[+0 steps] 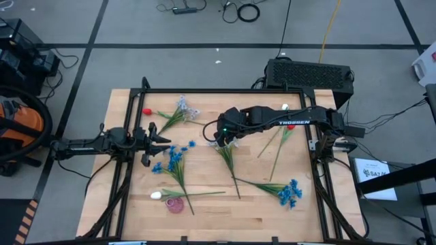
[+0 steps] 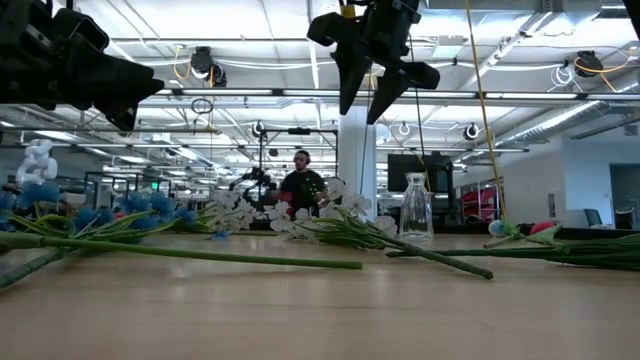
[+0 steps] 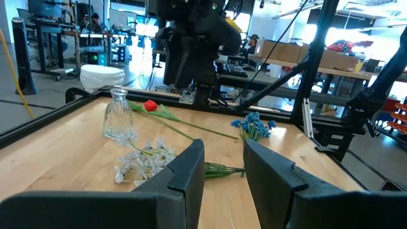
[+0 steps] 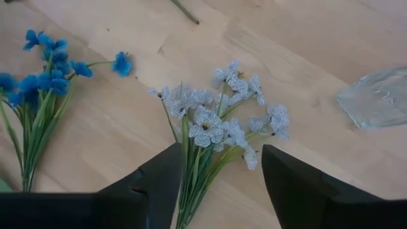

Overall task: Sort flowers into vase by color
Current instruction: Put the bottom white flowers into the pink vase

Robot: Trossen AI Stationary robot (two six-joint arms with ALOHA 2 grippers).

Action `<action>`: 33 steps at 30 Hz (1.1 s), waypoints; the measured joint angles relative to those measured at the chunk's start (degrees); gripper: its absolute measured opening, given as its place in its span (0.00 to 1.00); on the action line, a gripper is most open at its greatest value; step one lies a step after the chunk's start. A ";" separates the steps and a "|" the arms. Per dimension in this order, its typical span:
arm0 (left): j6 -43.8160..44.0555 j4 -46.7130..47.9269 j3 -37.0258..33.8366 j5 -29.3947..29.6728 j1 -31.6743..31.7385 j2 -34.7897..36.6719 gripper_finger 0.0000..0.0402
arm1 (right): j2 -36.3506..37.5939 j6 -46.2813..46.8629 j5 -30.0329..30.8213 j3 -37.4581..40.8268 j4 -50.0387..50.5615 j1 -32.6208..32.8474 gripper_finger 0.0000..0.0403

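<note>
Right wrist view looks straight down on the pale flower spray (image 4: 219, 130), its stems running between the two dark fingers, which stand well apart with nothing held. The right gripper (image 1: 225, 138) hangs above the table near its middle, the arm reaching in from the right edge, and in the low view it sits high over the stems with its fingers pointing down. To grasp well, I judge it should descend onto the green stems just below the blooms rather than on the petals, and close only once both fingers straddle the whole bundle. The glass vase (image 3: 118, 116) stands near the far middle of the table, close to this spray. The left gripper (image 1: 163, 143) waits high at the left side, fingers apart, beside a blue spray (image 1: 174, 158).
</note>
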State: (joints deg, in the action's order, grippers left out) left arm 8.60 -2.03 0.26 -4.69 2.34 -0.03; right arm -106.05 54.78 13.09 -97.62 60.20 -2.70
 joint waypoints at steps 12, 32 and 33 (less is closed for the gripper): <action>0.00 0.00 -0.01 0.00 0.00 0.02 0.29 | -7.39 -0.26 -5.94 0.02 0.02 0.31 0.74; 0.00 0.00 0.00 0.01 0.00 0.01 0.29 | -17.97 -0.15 -7.42 0.02 -2.58 2.76 0.80; 0.00 -0.01 -0.01 0.00 -0.01 0.01 0.29 | -18.52 -0.15 -7.29 0.02 -2.99 2.56 0.80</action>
State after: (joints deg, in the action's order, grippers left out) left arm 8.60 -2.04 0.26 -4.69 2.33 -0.02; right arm -124.56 54.63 5.80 -97.60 57.22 -0.14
